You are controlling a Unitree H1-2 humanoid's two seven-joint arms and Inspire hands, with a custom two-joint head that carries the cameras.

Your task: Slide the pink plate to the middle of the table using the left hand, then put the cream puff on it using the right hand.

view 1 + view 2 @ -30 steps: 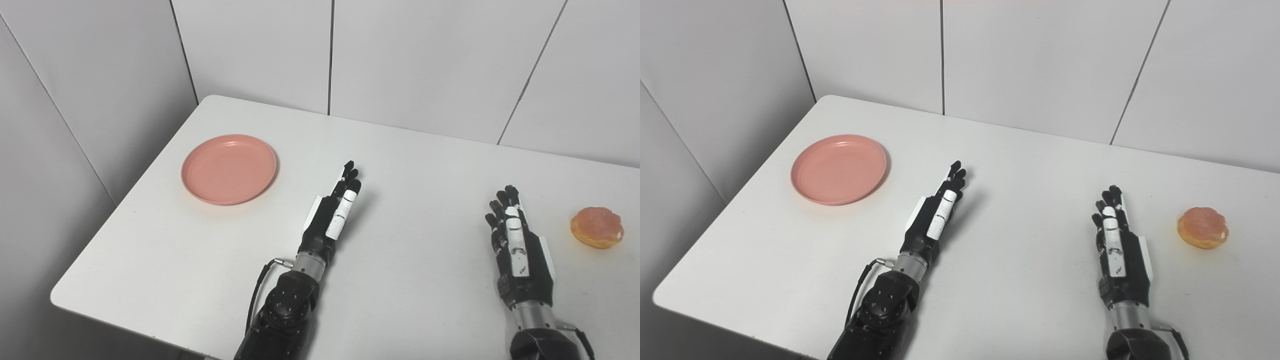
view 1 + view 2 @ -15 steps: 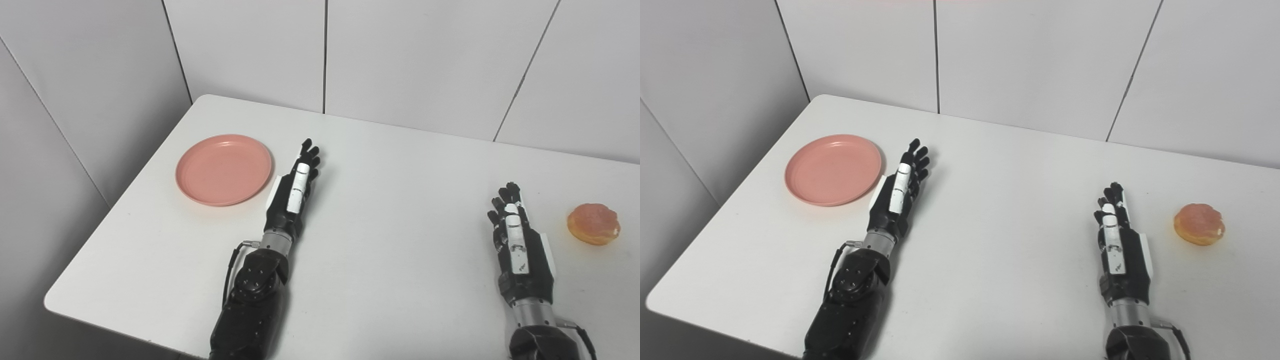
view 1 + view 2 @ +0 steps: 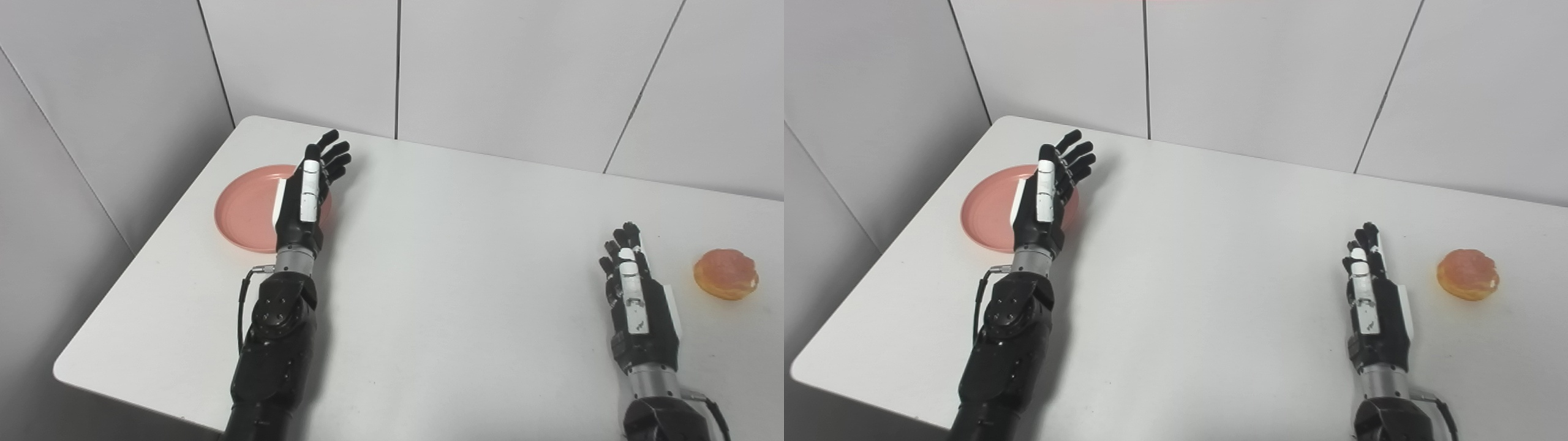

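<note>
Left hand (image 3: 304, 199), fingers spread and holding nothing, hangs over the right portion of the pink plate (image 3: 245, 211) at the counter's (image 3: 465, 294) far-left corner, placing counter centre to the plate's right; contact cannot be confirmed.

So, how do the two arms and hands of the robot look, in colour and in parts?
Both are black. The left hand and right hand each carry a white strip along the thumb and a white side panel. A silver metal ring forms each wrist, and a thin black cable loops beside it.
</note>
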